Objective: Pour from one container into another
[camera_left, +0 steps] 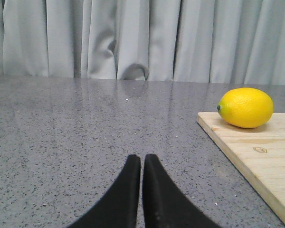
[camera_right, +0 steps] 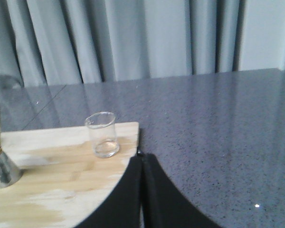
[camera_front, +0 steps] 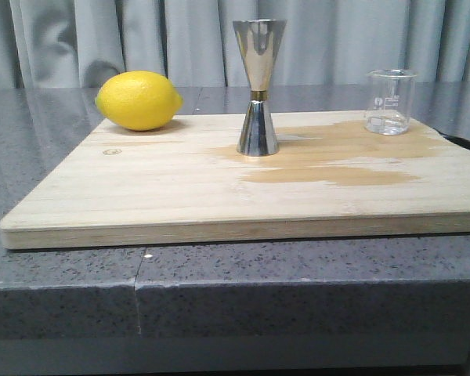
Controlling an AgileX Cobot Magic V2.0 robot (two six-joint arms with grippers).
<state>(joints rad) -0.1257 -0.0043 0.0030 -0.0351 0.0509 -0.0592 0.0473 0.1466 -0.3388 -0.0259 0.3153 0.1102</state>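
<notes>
Clear beaker [camera_front: 390, 103] upright at upper right of the front view, on the wooden board [camera_front: 180, 196]. Steel jigger [camera_front: 258, 86] standing at frame centre, well apart; lemon [camera_front: 139, 100] upper left. Left gripper [camera_left: 142, 164] low over the grey countertop [camera_left: 85, 142], fingers pressed together, empty. Right gripper [camera_right: 143, 164] likewise closed, empty, near the board's corner.

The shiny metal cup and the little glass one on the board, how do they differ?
The jigger is opaque polished steel; the beaker is clear glass. The jigger is hourglass-shaped with a gold waistband; the beaker is a plain cylinder with white markings. The jigger stands taller. Both stand upright on the wooden board, untouched.
</notes>
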